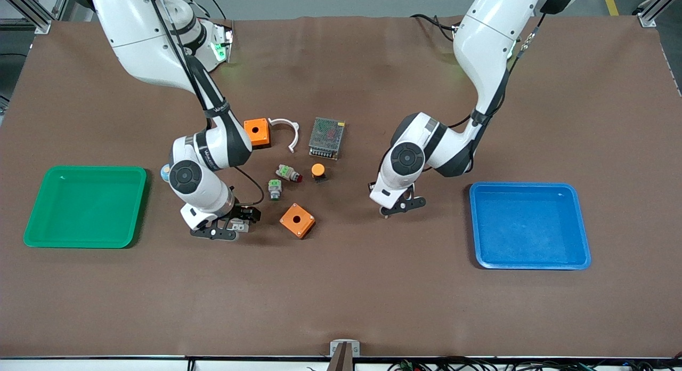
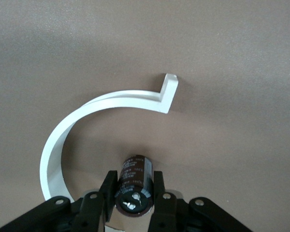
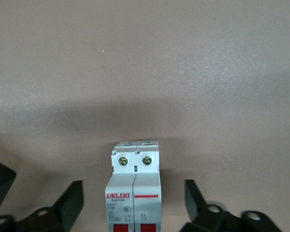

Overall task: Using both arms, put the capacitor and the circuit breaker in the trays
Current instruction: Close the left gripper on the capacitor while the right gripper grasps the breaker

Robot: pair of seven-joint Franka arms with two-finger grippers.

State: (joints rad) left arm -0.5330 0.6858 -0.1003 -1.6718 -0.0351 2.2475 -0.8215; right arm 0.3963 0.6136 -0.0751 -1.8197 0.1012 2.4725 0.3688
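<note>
The capacitor (image 2: 134, 181), a small black cylinder with a silvery end, lies low on the brown mat between the fingers of my left gripper (image 2: 134, 187), which is shut on it. That gripper (image 1: 397, 207) is down at the mat between the middle parts and the blue tray. The circuit breaker (image 3: 134, 193), white and grey with red levers, lies on the mat between the spread fingers (image 3: 73, 198) of my right gripper (image 3: 134, 193), with a gap on each side. That gripper (image 1: 224, 230) is low, between the green tray and an orange box.
A green tray (image 1: 85, 169) sits at the right arm's end and a blue tray (image 1: 527, 185) at the left arm's end. Two orange boxes (image 1: 257, 132) (image 1: 297, 220), a mesh power supply (image 1: 326, 138), push-button parts (image 1: 288, 172), an orange-capped button (image 1: 318, 171) and a white curved clip (image 1: 285, 130) lie mid-table. A white curved clip (image 2: 87, 116) lies close by the capacitor.
</note>
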